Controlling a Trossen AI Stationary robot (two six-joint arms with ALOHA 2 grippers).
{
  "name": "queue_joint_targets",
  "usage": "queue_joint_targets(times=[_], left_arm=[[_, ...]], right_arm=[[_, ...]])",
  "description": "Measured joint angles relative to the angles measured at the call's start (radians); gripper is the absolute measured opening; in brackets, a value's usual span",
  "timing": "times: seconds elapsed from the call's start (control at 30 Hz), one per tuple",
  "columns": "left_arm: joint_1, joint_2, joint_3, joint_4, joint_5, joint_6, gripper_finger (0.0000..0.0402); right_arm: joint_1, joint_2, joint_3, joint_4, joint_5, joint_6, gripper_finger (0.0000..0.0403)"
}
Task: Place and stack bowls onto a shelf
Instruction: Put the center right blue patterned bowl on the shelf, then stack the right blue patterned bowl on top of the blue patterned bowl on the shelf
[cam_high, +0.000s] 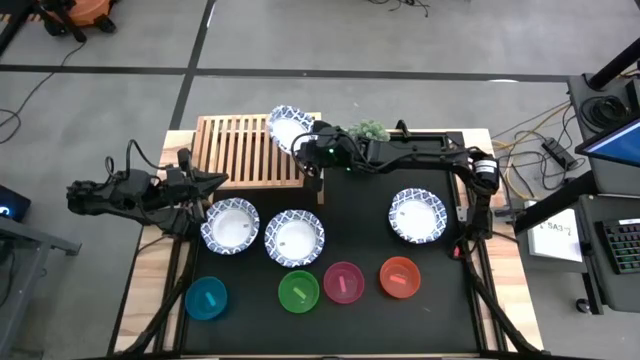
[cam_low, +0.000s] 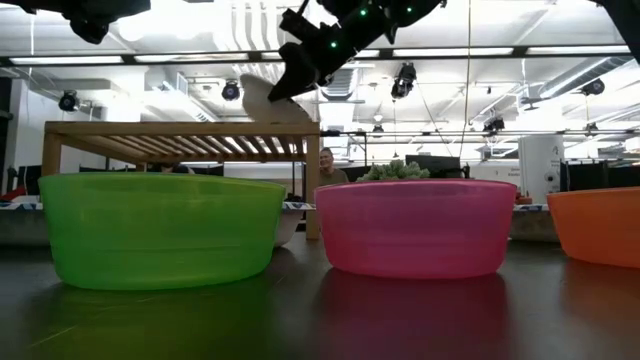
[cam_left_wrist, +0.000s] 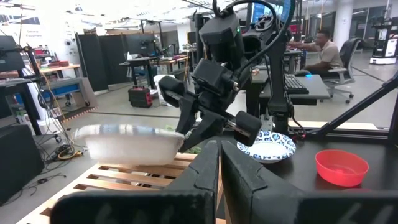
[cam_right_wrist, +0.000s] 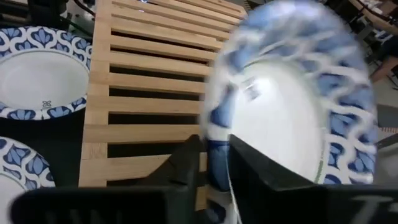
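Right wrist view shows the right gripper (cam_right_wrist: 214, 163) clamped on the rim of a white bowl with a blue patterned rim (cam_right_wrist: 292, 106), one finger on each side of the rim's edge. From above, this held bowl (cam_high: 289, 127) hangs over the right end of the shelf (cam_high: 235, 150); the low view shows it just above the slats, not yet resting on them.

The step in hand looks like placing the first bowl on the shelf. The next move calls for lowering it level onto the slats, clear of the shelf's edge, before the fingers let go.

The left gripper (cam_high: 207, 183) waits at the shelf's front left corner, its fingers pressed together and holding nothing.

Three more patterned bowls lie on the black mat (cam_high: 360, 220): two side by side (cam_high: 231, 225) (cam_high: 294, 239) and one further right (cam_high: 417, 215). Teal (cam_high: 206, 298), green (cam_high: 298, 291), pink (cam_high: 343, 282) and red (cam_high: 400, 277) bowls form the front row.
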Motion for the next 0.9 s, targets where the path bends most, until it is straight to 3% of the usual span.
queue_joint_targets(times=[0.27, 0.9], left_arm=[[0.0, 0.0, 0.0, 0.0, 0.0, 0.0, 0.0], [0.0, 0.0, 0.0, 0.0, 0.0, 0.0, 0.0]], right_arm=[[0.001, 0.001, 0.0, 0.0, -0.002, 0.022, 0.0149], [0.042, -0.026, 0.0, -0.025, -0.002, 0.229, 0.0151]])
